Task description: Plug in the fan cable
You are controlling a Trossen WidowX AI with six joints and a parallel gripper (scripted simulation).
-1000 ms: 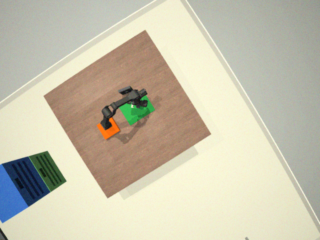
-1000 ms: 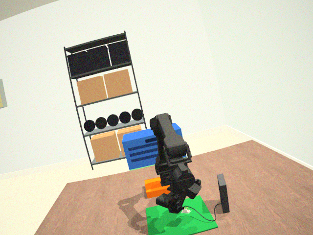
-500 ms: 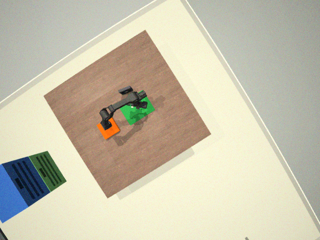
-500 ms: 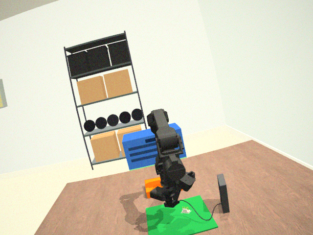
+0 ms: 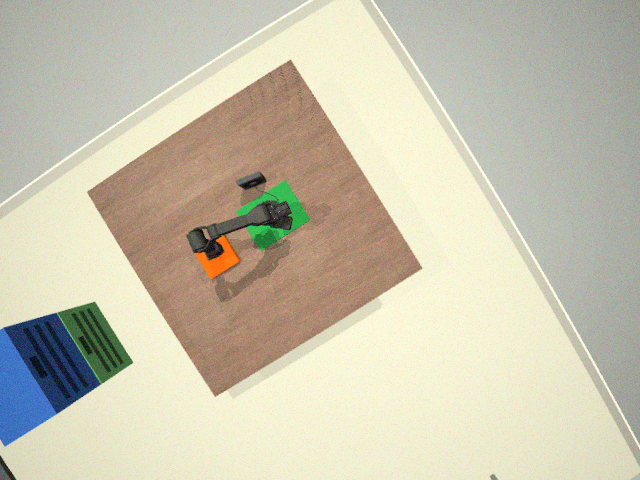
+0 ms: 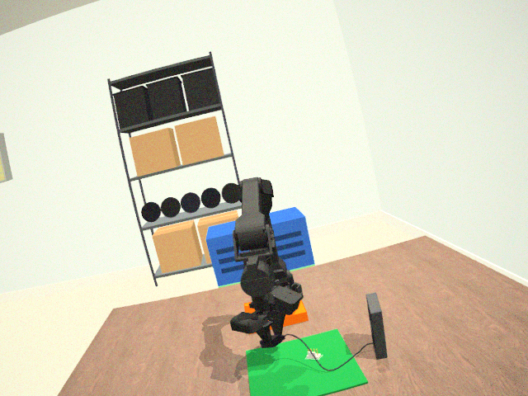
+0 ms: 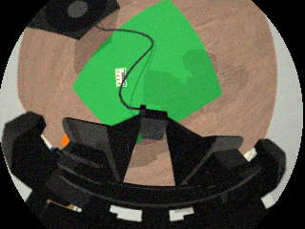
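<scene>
My gripper (image 7: 153, 118) (image 6: 271, 340) is shut on the fan's plug (image 7: 153, 128), a small black block from which the cable (image 7: 152, 43) (image 6: 329, 370) leads off. The gripper holds it above the green board (image 7: 176, 29) (image 6: 298, 379) (image 5: 284, 188), near the board's edge toward the arm's base. The white four-pin header (image 7: 120, 77) (image 6: 313, 355) stands uncovered on the board, to the upper left of the plug in the wrist view and apart from it. The cable crosses in front of the header there. The arm hides the plug in the top view.
The black fan (image 5: 251, 180) (image 6: 376, 327) (image 7: 77, 10) stands upright beside the board, joined to the cable. The arm's orange base plate (image 5: 224, 263) (image 6: 297, 318) lies on the brown table top (image 5: 310, 134). A blue cabinet (image 6: 294, 225) and a shelf rack stand beyond the table.
</scene>
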